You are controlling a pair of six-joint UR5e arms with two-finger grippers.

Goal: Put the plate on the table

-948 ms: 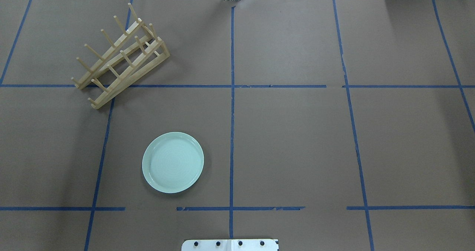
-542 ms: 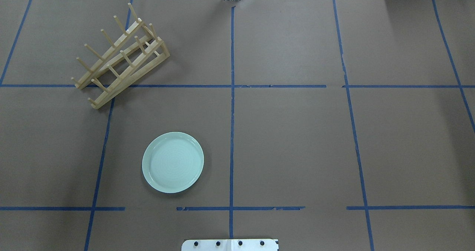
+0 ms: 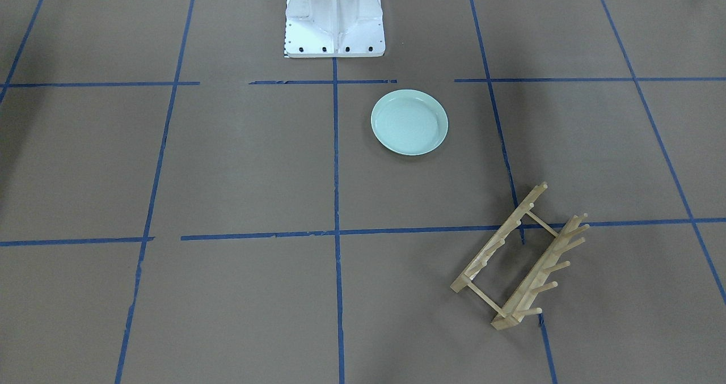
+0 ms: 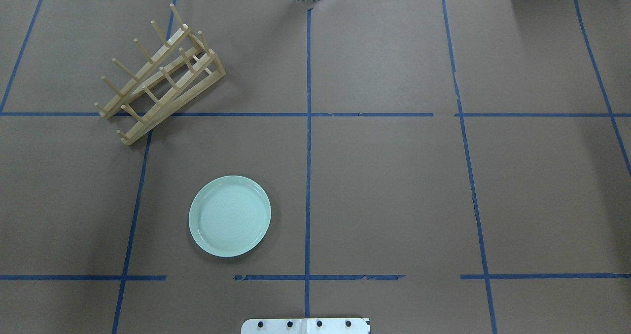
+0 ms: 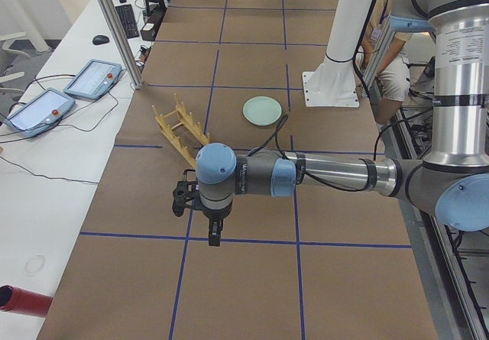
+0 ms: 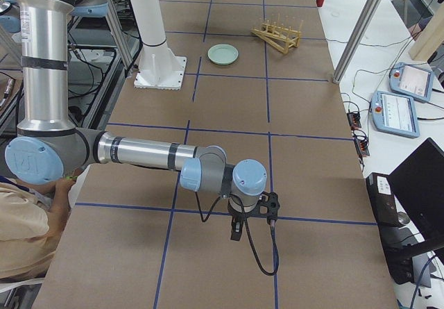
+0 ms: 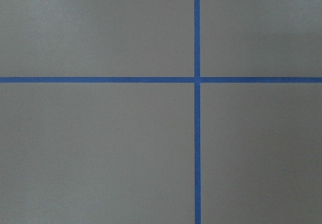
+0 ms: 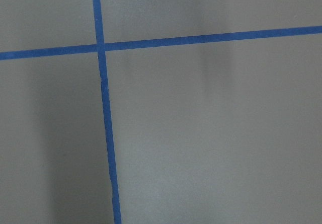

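**Left pincer (image 5: 213, 237) and right pincer (image 6: 236, 230) hang wide of a plate (image 4: 229, 216) already down**

Left pincer points down over a crossing of blue tape lines (image 7: 196, 103) at its own end of the table (image 4: 394, 176), and right pincer does the same at the opposite end. Each shows only in a side view, so I cannot tell whether either set of fingers is spread or closed. Neither wrist camera shows anything but bare brown surface and tape, and nothing hangs below either pincer in the side views.

The plate lies well apart from both pincers, far inboard of the left one and farther again from the right one. It sits flat and upright on the table, close to the white robot base plate (image 4: 305, 325). The wooden rack (image 4: 160, 72) stands on the left pincer's side too, somewhat nearer to that pincer than the plate is, and well clear of the plate. Its pegs hold nothing.

Across the last second the overhead view shows no change at all. The plate sits in the same grid square with the same outline, the rack has not shifted, and no arm enters that view.

That stillness suggests the placing is finished. With the plate at rest on the table and both arms drawn out to the ends, I judge the task complete, with no further move called for.
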